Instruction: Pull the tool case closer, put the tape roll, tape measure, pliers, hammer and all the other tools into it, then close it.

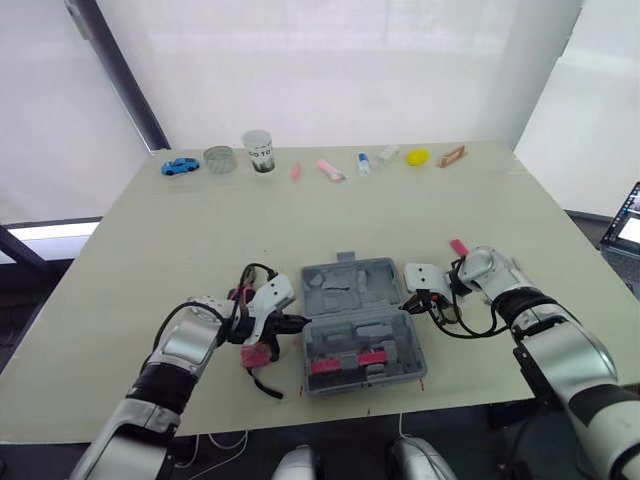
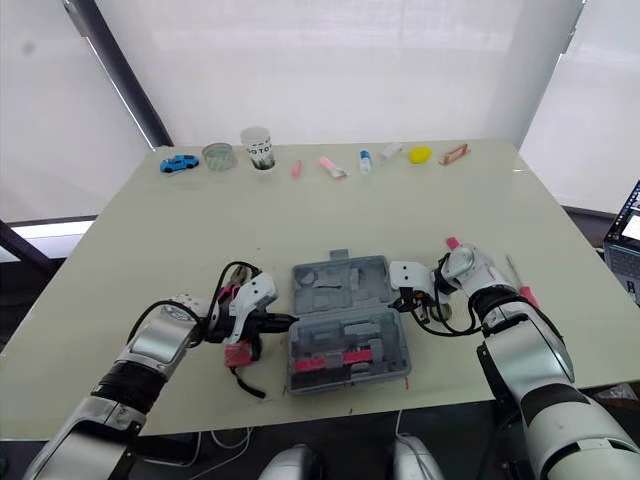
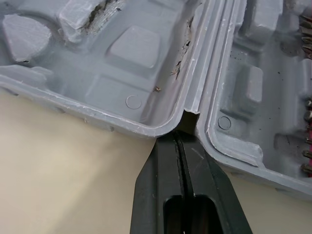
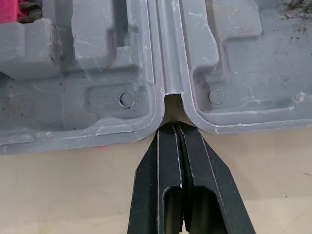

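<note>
The grey tool case (image 1: 360, 325) lies open near the table's front edge, lid half farther, tray half nearer. Pink holders with screwdriver bits rest in the tray half. My left gripper (image 1: 300, 322) is shut, its tips poked into the hinge notch (image 3: 187, 119) on the case's left side. My right gripper (image 1: 412, 300) is shut too, its tips at the hinge notch (image 4: 173, 102) on the right side. A pink-red tape measure with a black strap (image 1: 256, 355) lies on the table just under my left wrist. A red-handled screwdriver (image 2: 520, 282) lies right of my right arm.
Along the far edge stand a blue toy car (image 1: 180, 166), a glass jar (image 1: 219, 159), a white cup (image 1: 259, 152), pink items (image 1: 329, 170), a small bottle (image 1: 364, 163), a yellow object (image 1: 417, 156) and an orange piece (image 1: 452, 156). A laptop (image 1: 625, 232) sits off the table's right.
</note>
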You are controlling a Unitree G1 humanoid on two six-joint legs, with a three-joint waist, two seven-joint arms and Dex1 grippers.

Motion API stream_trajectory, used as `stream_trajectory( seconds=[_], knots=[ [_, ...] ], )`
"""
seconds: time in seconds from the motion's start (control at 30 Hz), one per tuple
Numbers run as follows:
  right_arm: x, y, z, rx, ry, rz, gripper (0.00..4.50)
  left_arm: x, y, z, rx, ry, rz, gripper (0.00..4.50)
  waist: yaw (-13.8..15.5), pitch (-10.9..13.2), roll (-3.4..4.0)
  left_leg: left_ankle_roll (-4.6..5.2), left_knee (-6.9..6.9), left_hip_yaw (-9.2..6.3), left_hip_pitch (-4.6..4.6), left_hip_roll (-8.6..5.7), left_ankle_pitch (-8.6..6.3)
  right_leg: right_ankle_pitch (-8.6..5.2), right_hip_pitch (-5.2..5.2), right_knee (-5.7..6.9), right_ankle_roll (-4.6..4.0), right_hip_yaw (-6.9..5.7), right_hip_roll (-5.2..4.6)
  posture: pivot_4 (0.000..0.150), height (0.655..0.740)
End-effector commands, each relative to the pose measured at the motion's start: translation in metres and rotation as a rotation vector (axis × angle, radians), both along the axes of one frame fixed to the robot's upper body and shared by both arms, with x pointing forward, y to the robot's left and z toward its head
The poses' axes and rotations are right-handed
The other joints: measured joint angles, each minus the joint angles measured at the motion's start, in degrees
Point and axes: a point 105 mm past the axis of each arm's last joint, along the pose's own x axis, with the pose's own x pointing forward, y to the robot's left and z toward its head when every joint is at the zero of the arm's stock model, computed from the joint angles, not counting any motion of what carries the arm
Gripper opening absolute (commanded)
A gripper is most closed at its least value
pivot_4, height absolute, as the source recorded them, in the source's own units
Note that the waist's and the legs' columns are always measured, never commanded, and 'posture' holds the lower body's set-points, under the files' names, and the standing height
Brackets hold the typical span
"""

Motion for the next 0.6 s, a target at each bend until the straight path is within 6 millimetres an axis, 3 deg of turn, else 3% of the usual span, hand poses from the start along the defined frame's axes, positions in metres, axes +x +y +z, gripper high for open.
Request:
stream_trajectory(
  seconds=[0.03,0.6],
  knots=[
    [-0.012,0.009,-0.010,0.023,0.057,0.045,0.02,-0.009,-0.011,0.001,-0.006,0.002,-0.067,0.00,-0.04,0.00,0.00,0.00,0.00,0.00,0.00,0.00,0.00,0.00,0.00,-0.01,0.00,0.00,0.00,0.150,0.7400],
    [-0.032,0.001,-0.022,0.048,0.110,0.074,0.02,-0.020,-0.007,-0.007,0.032,0.012,-0.095,0.00,-0.02,-0.01,0.00,0.01,-0.01,0.00,0.04,0.00,0.00,-0.01,0.06,-0.03,0.01,-0.01,-0.01,0.150,0.7400]
  ],
)
